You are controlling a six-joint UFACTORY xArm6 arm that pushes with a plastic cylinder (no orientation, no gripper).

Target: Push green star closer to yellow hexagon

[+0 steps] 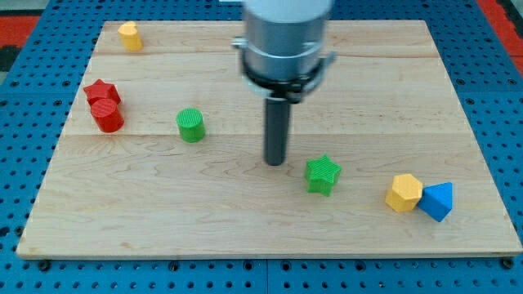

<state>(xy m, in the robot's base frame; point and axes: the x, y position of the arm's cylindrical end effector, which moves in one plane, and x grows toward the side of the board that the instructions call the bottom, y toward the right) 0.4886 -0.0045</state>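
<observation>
Seven small coloured blocks on pale wooden desk [245, 237]. Green star block [323, 175]: the one to push, well left of yellow hexagon block [404, 193], which touches blue triangular block [437, 201]. Dark rod's tip [274, 162]: just upper-left of star, apart. No jaws fitted.

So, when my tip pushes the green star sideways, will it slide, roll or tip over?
The green star will probably slide: it looks squat and sits flat on the wooden board. Its points may make it rotate if pushed off-centre. My tip is just to its left in the view, so the contact may be slightly off-centre.
</observation>
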